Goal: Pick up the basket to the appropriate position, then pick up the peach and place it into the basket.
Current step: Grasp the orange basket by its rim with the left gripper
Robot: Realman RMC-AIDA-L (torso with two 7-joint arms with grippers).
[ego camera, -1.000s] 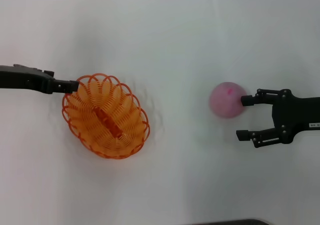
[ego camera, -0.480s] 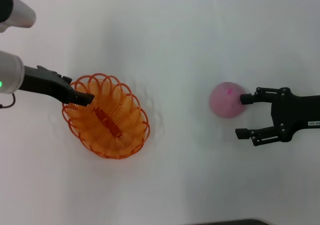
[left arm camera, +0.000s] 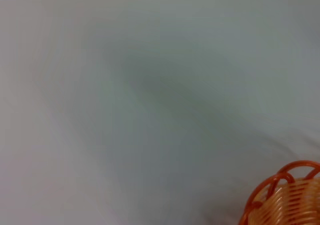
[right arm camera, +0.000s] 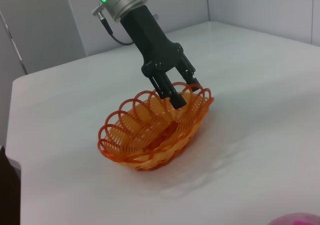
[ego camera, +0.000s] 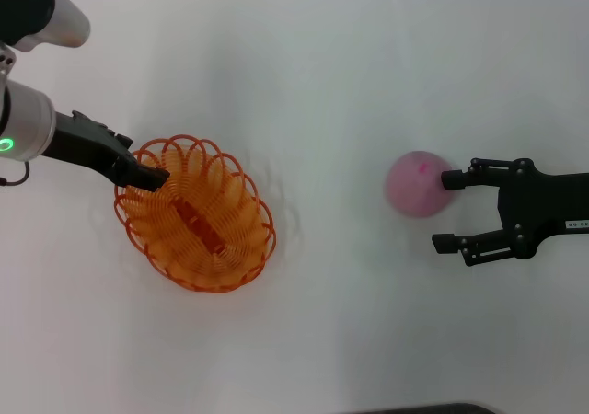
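The orange wire basket sits on the white table at the left; its rim also shows in the left wrist view. My left gripper is at the basket's far-left rim. In the right wrist view the left gripper is still open over the rim of the basket, one finger inside and one outside. The pink peach rests at the right, and a sliver of the peach shows in the right wrist view. My right gripper is open just right of it. Its far fingertip is above the edge of the peach, which is not between the fingers.
The white table spreads between basket and peach. A dark edge lies at the near side. In the right wrist view a grey wall stands behind the table's far edge.
My left arm has swung in, its wrist coming into view, and its tip went from just outside the basket's rim onto it. Basket, peach and right gripper have hardly moved.
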